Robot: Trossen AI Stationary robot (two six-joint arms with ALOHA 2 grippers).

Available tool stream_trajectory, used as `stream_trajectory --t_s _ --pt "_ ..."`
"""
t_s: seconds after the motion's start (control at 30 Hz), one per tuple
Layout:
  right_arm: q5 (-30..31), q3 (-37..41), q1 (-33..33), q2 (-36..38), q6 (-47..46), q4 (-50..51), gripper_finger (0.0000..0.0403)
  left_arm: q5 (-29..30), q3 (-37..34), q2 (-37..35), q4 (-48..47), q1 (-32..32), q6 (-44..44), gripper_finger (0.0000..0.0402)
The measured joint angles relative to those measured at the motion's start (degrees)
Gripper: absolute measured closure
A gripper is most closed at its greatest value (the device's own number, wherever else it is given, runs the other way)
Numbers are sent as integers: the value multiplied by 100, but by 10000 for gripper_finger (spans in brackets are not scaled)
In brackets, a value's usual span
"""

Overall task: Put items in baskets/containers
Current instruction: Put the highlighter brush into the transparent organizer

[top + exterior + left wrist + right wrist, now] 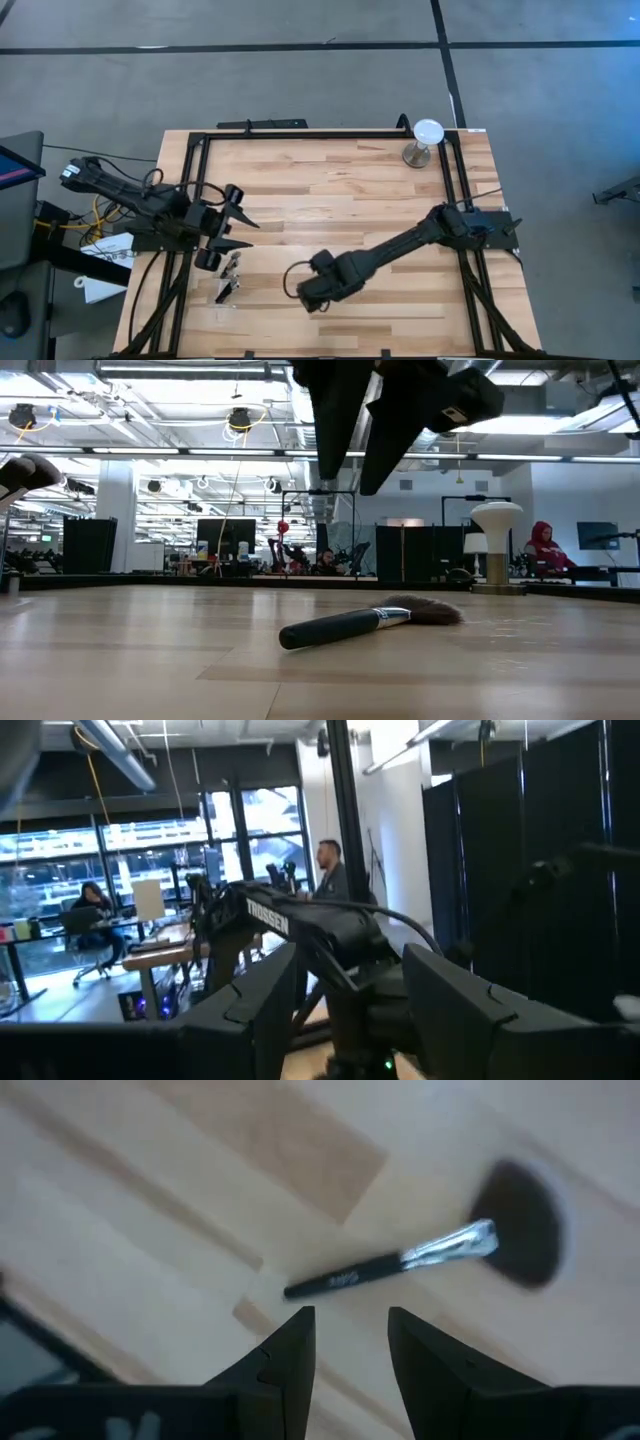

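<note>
A fan-headed makeup brush (400, 1266) with a dark handle and a silver ferrule lies flat on the wood; it also shows in the low view (362, 623). My right gripper (347, 1330) hangs open just above the brush's handle end, fingers pointing down, without touching it (365, 430). In the high view that gripper (312, 296) hides the brush. Several other slim brushes (230, 272) lie in the clear tray (222, 296) near the table's left edge. My left gripper (240, 222) waits open just beyond the tray, held level.
A round white disc on a metal stand (427, 140) stands at the table's far right corner. A black frame (300, 133) runs along the far edge and both sides. Bare wood (330, 190) lies between the arms. People sit in the room beyond the table.
</note>
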State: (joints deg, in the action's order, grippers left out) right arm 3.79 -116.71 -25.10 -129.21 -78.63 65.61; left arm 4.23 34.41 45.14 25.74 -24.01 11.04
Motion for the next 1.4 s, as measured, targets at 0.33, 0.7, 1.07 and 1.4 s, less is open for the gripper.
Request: stream_trajectory --t_s 0.33,0.7,1.07,1.4 --pt "-236 27 363 -102 -462 134 285 223 0 -455 -724 0 656 220" --pt "-518 35 310 -492 -1027 -138 285 839 0 -494 -702 0 1021 220" --pt "-662 33 148 -520 -1740 -75 276 839 -7 -371 -542 7 1347 220" --pt "-521 33 159 -534 -2080 223 234 839 -7 -374 -472 13 1614 220"
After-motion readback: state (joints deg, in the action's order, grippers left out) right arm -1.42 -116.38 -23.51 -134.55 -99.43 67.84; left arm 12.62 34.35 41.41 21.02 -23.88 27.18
